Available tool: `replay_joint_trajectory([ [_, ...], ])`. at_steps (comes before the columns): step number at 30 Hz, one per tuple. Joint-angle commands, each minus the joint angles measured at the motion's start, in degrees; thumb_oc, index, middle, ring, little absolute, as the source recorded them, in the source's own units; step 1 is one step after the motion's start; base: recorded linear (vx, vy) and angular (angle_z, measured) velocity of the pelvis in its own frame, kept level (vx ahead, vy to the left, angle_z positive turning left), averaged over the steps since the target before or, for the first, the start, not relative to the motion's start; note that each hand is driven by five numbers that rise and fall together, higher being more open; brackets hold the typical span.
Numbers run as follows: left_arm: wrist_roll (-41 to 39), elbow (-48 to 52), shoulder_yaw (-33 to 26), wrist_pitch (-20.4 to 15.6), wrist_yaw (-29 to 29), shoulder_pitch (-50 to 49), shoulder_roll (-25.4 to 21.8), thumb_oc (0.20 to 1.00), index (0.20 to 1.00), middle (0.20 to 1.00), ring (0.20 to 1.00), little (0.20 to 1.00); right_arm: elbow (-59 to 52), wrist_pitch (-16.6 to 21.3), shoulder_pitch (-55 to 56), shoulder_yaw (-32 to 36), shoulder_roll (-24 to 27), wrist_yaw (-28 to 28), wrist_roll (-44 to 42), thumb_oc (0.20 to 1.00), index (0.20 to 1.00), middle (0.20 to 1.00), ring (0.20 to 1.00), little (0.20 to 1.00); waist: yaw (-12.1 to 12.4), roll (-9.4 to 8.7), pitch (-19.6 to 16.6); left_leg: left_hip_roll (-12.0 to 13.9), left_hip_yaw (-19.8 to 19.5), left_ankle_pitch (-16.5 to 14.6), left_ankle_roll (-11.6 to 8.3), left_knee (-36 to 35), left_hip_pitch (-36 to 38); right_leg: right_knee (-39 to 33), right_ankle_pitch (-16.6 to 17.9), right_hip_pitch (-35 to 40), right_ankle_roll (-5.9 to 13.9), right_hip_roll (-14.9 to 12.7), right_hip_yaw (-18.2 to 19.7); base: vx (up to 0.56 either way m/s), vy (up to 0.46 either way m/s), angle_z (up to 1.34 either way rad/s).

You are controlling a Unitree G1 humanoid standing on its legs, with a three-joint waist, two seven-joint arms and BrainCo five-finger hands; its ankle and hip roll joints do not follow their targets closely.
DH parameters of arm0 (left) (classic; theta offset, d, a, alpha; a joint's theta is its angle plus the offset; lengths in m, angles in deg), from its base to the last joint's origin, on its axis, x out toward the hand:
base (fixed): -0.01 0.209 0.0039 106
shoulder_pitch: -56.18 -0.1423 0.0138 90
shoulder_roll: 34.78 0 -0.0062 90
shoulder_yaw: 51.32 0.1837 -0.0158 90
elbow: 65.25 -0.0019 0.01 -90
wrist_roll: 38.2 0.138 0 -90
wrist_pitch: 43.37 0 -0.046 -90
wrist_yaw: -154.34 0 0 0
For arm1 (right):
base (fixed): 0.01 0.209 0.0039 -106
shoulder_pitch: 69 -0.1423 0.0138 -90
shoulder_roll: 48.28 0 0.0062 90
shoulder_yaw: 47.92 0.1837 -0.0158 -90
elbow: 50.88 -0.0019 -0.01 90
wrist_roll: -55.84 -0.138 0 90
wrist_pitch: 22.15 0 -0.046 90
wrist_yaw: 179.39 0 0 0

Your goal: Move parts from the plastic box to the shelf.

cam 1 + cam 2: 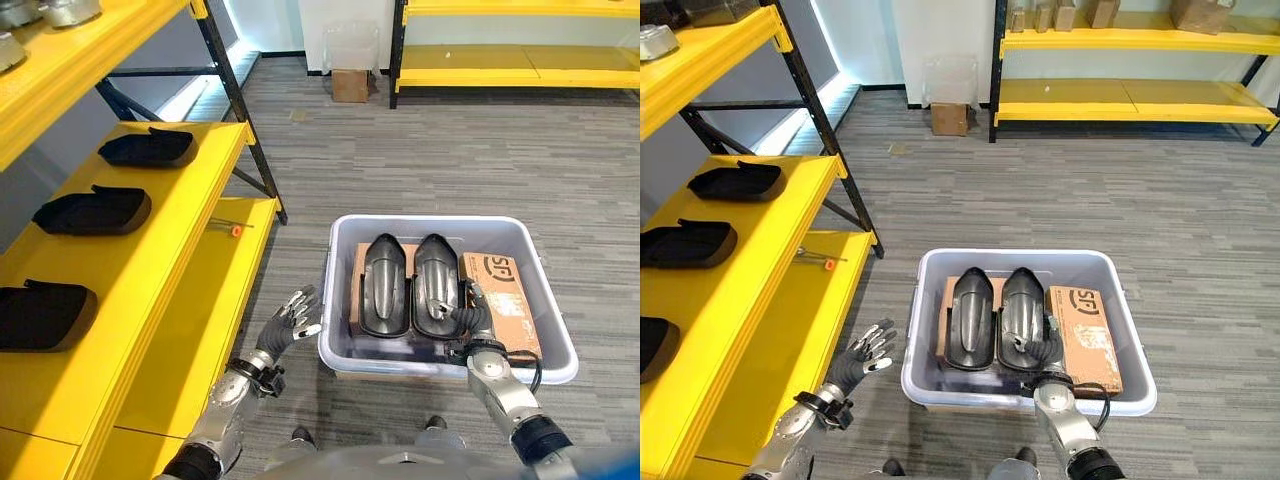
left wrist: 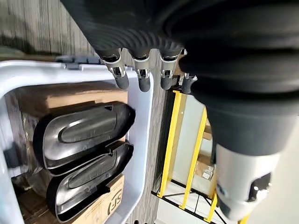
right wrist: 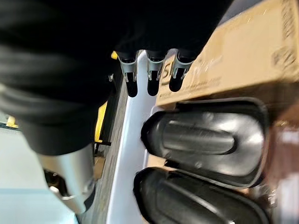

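Right hand (image 1: 474, 318), lower right of frame, reaches into the plastic box (image 1: 440, 226) with fingers relaxed and nothing gripped, just beside the right part (image 1: 436, 283). Left hand (image 1: 291, 319), lower centre, hangs spread outside the box wall. Two parts, the left part (image 1: 383, 285) beside the right, lie on cardboard boxes (image 1: 500, 290) at lower centre. They are dark, glossy moulded shells, elongated and tapered. Judged rigid, light and slippery; best gripped across the rim edges. Similar parts (image 1: 92, 211) already occupy the shelf (image 1: 190, 190) at left.
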Motion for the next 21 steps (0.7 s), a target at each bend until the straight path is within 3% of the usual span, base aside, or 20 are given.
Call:
replay_joint_trajectory([
  [1, 1.01, 4.61, -0.52, -1.11, -0.97, 0.34, 0.33, 1.000, 1.000, 1.000, 1.000, 1.000, 0.10, 1.90, -5.58, -1.24, 0.91, -1.18, -1.06, 1.000, 1.000, 1.000, 1.000, 1.000, 0.60, -0.75, 1.43, 1.69, -3.87, 0.31, -1.64, 1.94, -2.16, 2.69, 1.24, -1.89, -2.86, 3.60, 0.74, 0.07, 0.012, -0.02],
  [8, 0.57, 6.19, 1.17, -0.46, -0.38, 2.25, -1.24, 1.000, 1.000, 1.000, 1.000, 1.000, 3.68, 2.52, -11.96, -0.18, 0.86, -5.85, -2.57, 1.000, 1.000, 1.000, 1.000, 1.000, 2.88, -0.80, 3.32, 1.97, -5.29, 0.66, -1.49, 2.60, -6.12, 4.89, 0.73, -6.02, -2.85, 3.38, 0.09, -0.03, -0.006, 0.01],
  [13, -2.28, 7.39, 2.61, -0.28, 0.20, 8.20, -2.77, 1.000, 1.000, 1.000, 1.000, 1.000, 10.49, 0.96, -23.41, 3.83, 3.30, -9.59, -5.96, 1.000, 1.000, 1.000, 1.000, 1.000, 4.68, 0.67, 7.27, 2.53, -7.39, 1.49, -2.08, 4.15, -11.56, 7.61, -0.31, -10.87, -3.75, 3.44, -0.53, -0.17, -0.004, 0.07],
  [21, -6.41, 9.45, 4.59, 0.55, 3.13, 14.18, -2.97, 1.000, 1.000, 1.000, 1.000, 1.000, 20.26, -0.25, -37.21, 6.09, 7.04, -8.82, -8.43, 1.000, 1.000, 1.000, 1.000, 1.000, 7.06, 3.19, 12.77, 3.32, -9.44, 2.64, -3.03, 5.95, -17.17, 12.18, -2.30, -15.92, -5.43, 2.93, -2.90, -0.10, 0.004, 0.09],
])
